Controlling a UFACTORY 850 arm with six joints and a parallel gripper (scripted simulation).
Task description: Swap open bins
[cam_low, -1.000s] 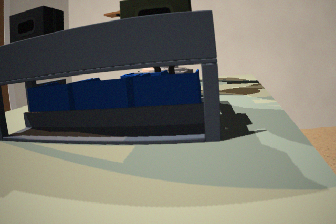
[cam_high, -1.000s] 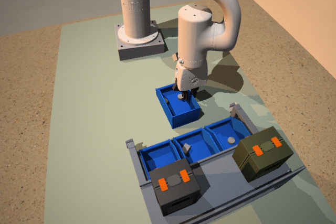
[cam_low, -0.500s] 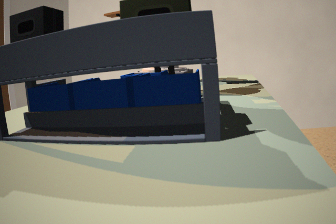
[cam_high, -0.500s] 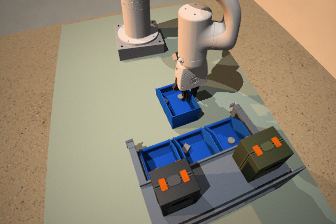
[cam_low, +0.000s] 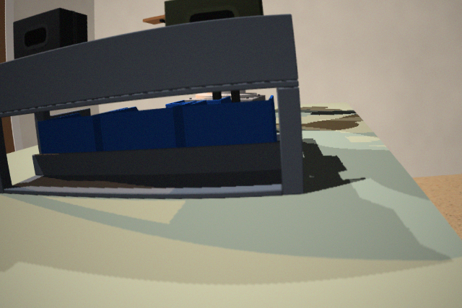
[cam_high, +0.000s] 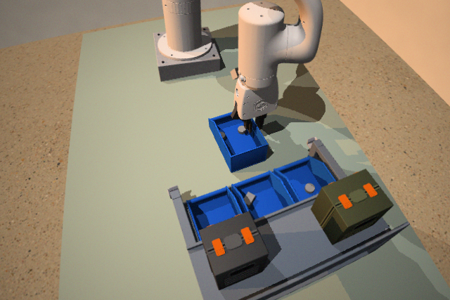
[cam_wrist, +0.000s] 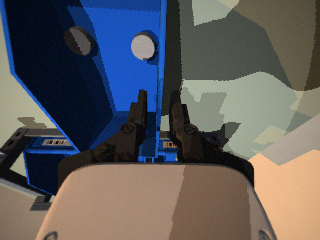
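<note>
A blue open bin [cam_high: 241, 145] [cam_wrist: 115, 80] stands on the table top with two round grey parts in it, one light and one in shadow. My gripper [cam_high: 254, 124] [cam_wrist: 158, 101] is partly open. Its fingers stand on either side of the bin's side wall, one inside and one outside, with gaps beside the wall. The empty blue bin [cam_high: 214, 211] [cam_low: 67, 136] is in the left place on the shelf [cam_high: 290, 240] [cam_low: 149, 62]. The middle bin [cam_high: 268, 197] holds a grey angular part, the right bin [cam_high: 297, 178] a round one. The shelf bins' rear ends are partly hidden in the top view.
A dark grey case [cam_high: 232, 253] [cam_low: 37, 36] and an olive case [cam_high: 350, 206] [cam_low: 212, 8] with orange latches stand on the shelf's upper board, over the bins' rear side. Upright end frames [cam_high: 179, 213] [cam_high: 328, 159] flank the row of bins. The robot's base [cam_high: 188, 67] stands behind the table bin.
</note>
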